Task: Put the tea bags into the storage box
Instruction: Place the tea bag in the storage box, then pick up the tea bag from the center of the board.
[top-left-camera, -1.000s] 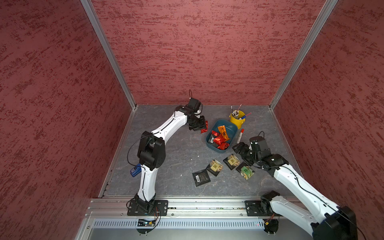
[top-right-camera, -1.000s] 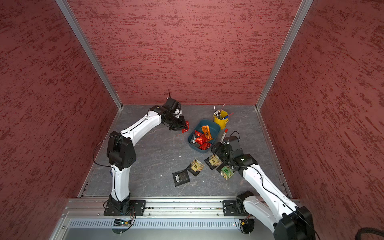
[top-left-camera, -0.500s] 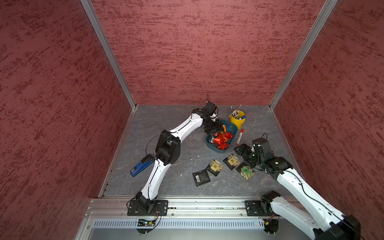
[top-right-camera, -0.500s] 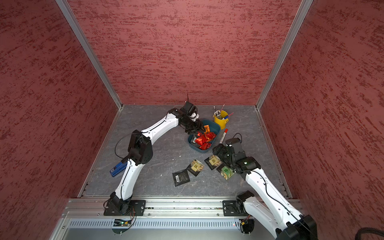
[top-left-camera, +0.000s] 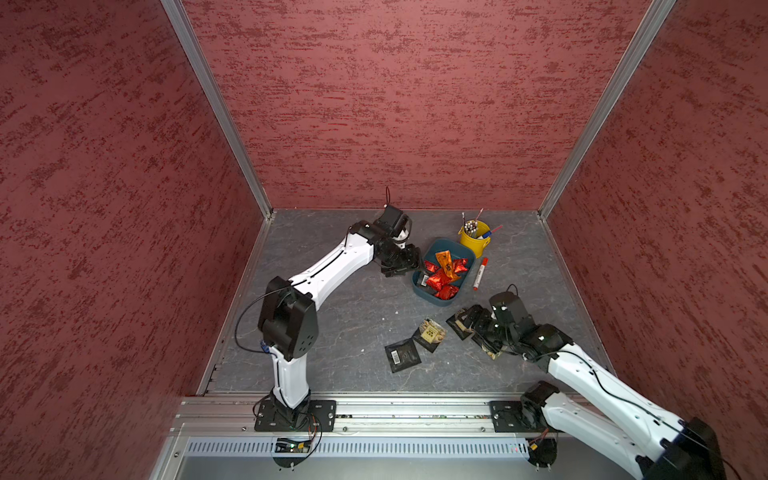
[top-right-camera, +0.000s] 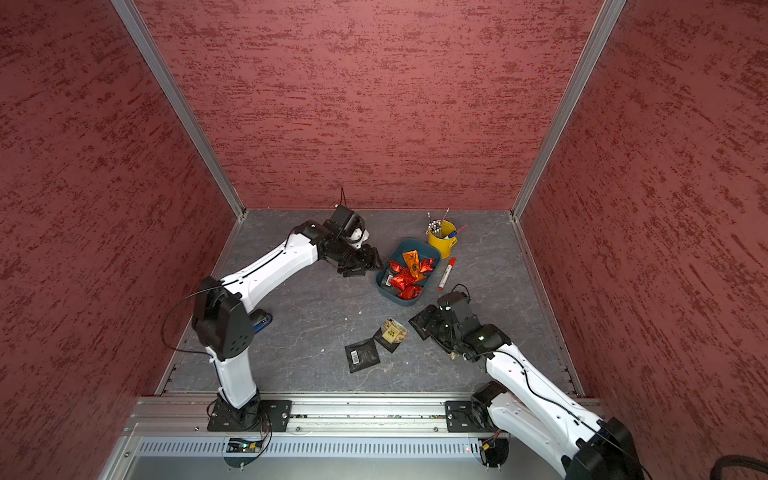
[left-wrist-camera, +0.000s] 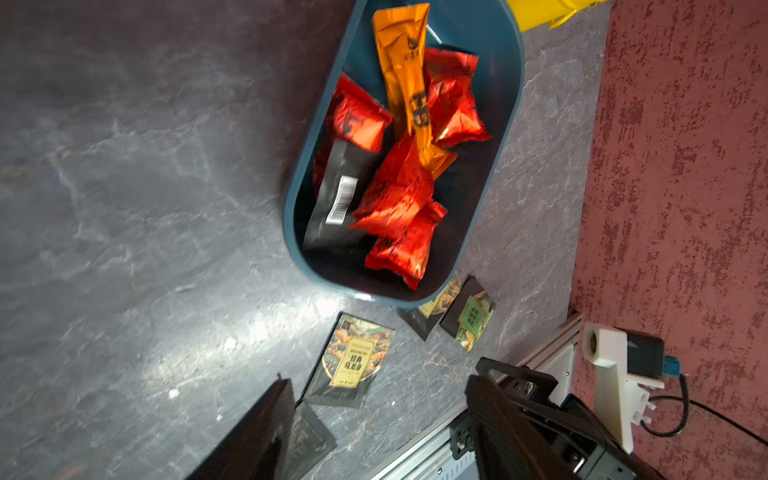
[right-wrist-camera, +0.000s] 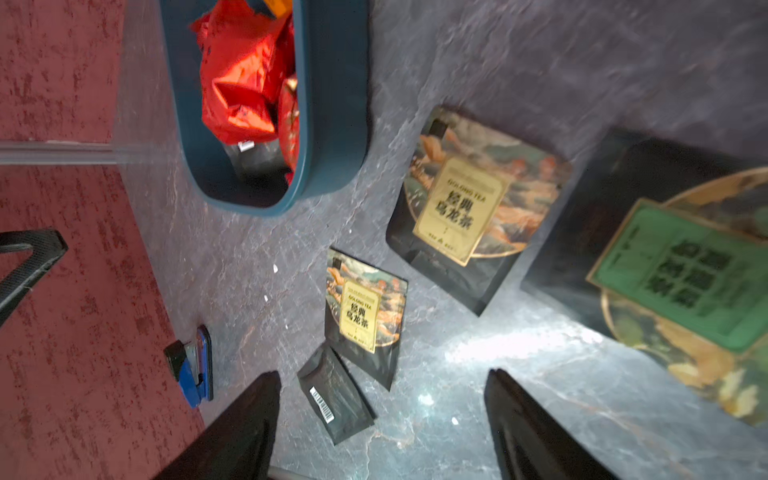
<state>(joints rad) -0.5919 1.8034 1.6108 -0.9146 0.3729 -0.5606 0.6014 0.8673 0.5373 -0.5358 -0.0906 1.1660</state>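
Observation:
The teal storage box (top-left-camera: 419, 286) (top-right-camera: 380, 282) holds red foil tea bags (left-wrist-camera: 399, 191), an orange one (left-wrist-camera: 405, 62) and a black barcoded one (left-wrist-camera: 340, 195). My left gripper (top-left-camera: 401, 266) (left-wrist-camera: 379, 381) is open and empty just beside the box's left wall. Black sachets lie on the floor in front of the box: one with a barcode (top-left-camera: 402, 354) (right-wrist-camera: 332, 399), two yellow-labelled (top-left-camera: 430, 332) (right-wrist-camera: 469, 208) and a green-labelled one (right-wrist-camera: 681, 270). My right gripper (top-left-camera: 467, 322) (right-wrist-camera: 382, 374) hovers open low over the right-hand sachets, holding nothing.
A yellow cup of pens (top-left-camera: 475, 239) stands behind the box. A red-and-white marker (top-left-camera: 480, 272) lies to the box's right. A blue object (top-right-camera: 262, 322) (right-wrist-camera: 195, 365) rests near the left wall. Red walls enclose the floor, and an aluminium rail (top-left-camera: 395, 409) runs along the front.
My left gripper carried a red packet over the box, opened, and drew back to the box's left side; the packet now lies in the box. The right gripper edged forward over the sachets.

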